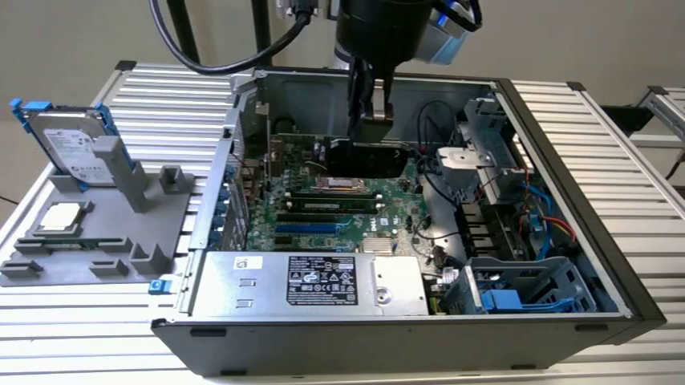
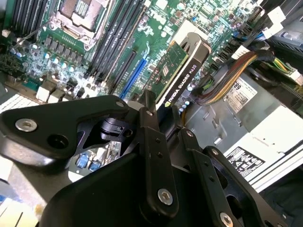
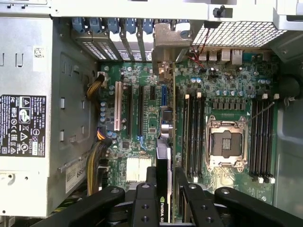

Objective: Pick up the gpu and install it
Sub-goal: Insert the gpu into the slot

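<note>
My gripper [image 1: 370,120] reaches down into the open computer case [image 1: 557,184] and is shut on the gpu [image 1: 370,159], holding it on edge above the large green motherboard [image 1: 321,216]. In the second wrist view the gpu [image 2: 182,66] shows its black cooler and green board beyond the gripper [image 2: 165,120]. In the first wrist view the gpu [image 3: 164,156] is seen edge-on between the two fingers [image 3: 151,187]. Its silver bracket [image 3: 166,42] is by the case's rear slot openings. The card hangs over the expansion slots [image 3: 135,111], beside the memory slots [image 3: 194,135].
The empty processor socket [image 3: 227,144] and the power supply [image 1: 310,281] lie inside the case. Cable bundles [image 2: 232,71] run beside the board. On a grey tray [image 1: 91,249] at the exterior view's left stand a silver hard drive with blue rails [image 1: 70,148] and a processor chip [image 1: 59,216].
</note>
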`<state>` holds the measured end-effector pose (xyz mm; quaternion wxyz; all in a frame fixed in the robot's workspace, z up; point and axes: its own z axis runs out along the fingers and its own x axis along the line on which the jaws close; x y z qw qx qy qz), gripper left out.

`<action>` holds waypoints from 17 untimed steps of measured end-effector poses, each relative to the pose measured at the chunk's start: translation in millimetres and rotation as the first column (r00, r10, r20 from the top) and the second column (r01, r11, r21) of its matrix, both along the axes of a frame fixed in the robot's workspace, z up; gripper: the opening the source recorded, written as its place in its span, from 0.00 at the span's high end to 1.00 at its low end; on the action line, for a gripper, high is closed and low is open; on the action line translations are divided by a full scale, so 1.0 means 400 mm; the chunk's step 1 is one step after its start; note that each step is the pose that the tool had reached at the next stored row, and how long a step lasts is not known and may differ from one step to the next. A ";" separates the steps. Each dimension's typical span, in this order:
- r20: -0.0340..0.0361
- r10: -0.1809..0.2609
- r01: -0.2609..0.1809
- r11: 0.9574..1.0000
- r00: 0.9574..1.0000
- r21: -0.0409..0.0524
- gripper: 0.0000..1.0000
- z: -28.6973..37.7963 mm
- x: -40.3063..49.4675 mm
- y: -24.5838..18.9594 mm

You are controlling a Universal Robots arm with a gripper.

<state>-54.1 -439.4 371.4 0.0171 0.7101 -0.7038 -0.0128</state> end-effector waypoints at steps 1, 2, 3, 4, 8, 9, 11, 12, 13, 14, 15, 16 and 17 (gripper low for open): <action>0.000 -0.001 0.001 1.000 1.000 0.000 1.00 -0.003 -0.001 0.000; 0.000 -0.003 0.003 1.000 1.000 0.000 1.00 -0.007 -0.002 -0.001; 0.001 -0.006 0.006 1.000 1.000 0.000 1.00 -0.012 -0.003 -0.001; 0.001 -0.007 0.007 1.000 1.000 0.000 1.00 -0.016 -0.005 -0.001; 0.006 -0.019 0.019 1.000 1.000 0.000 1.00 -0.034 -0.010 -0.002; 0.007 -0.023 0.023 1.000 1.000 0.000 1.00 -0.039 -0.011 -0.002; 0.009 -0.030 0.030 1.000 1.000 0.000 1.00 -0.048 -0.012 -0.002; 0.010 -0.034 0.034 0.999 0.999 0.000 1.00 -0.052 -0.014 -0.002; 0.010 -0.039 0.039 0.999 0.999 0.000 1.00 -0.057 -0.015 -0.002; 0.010 -0.046 0.046 0.999 0.999 0.000 1.00 -0.062 -0.016 -0.003; 0.010 -0.053 0.053 0.999 0.999 0.000 1.00 -0.066 -0.016 -0.003; 0.010 -0.059 0.059 0.998 0.998 0.000 1.00 -0.070 -0.017 -0.003; 0.010 -0.063 0.063 0.998 0.998 0.000 1.00 -0.073 -0.018 -0.003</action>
